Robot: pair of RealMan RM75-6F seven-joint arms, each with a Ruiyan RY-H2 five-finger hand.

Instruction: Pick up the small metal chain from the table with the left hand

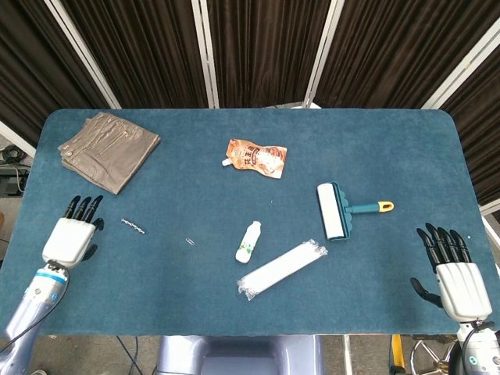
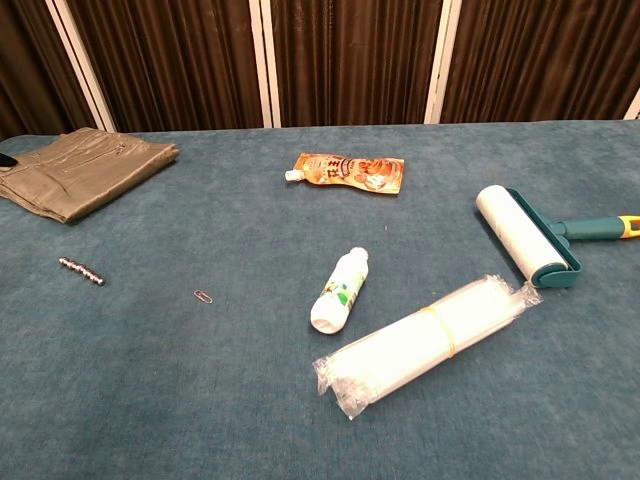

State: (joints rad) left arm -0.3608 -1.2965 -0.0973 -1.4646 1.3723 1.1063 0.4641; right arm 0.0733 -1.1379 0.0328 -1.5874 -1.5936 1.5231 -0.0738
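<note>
Left hand (image 1: 72, 234) over desk (image 1: 246, 187) near left edge, fingers extended and apart, holding nothing. Chain (image 1: 133, 226) flat on desk just right of it, apparently untouched; gap looks small. Right hand (image 1: 451, 269) at right edge, fingers spread, empty.

Table (image 1: 406, 156) was matt teal fabric w/ a fine nap. My left hand (image 1: 69, 238) and right hand (image 1: 458, 285) had smooth white plastic shells w/ matt black fingers. Chain (image 2: 81, 270) looked like shiny beaded metal. Trousers (image 1: 108, 149) were dull khaki cloth. Pouch (image 1: 257, 158) was glossy orange foil, prob. plastic film. Bottle (image 2: 340, 290) was smooth white plastic; long white bundle (image 2: 425, 343) was in crinkly clear wrap.
</note>
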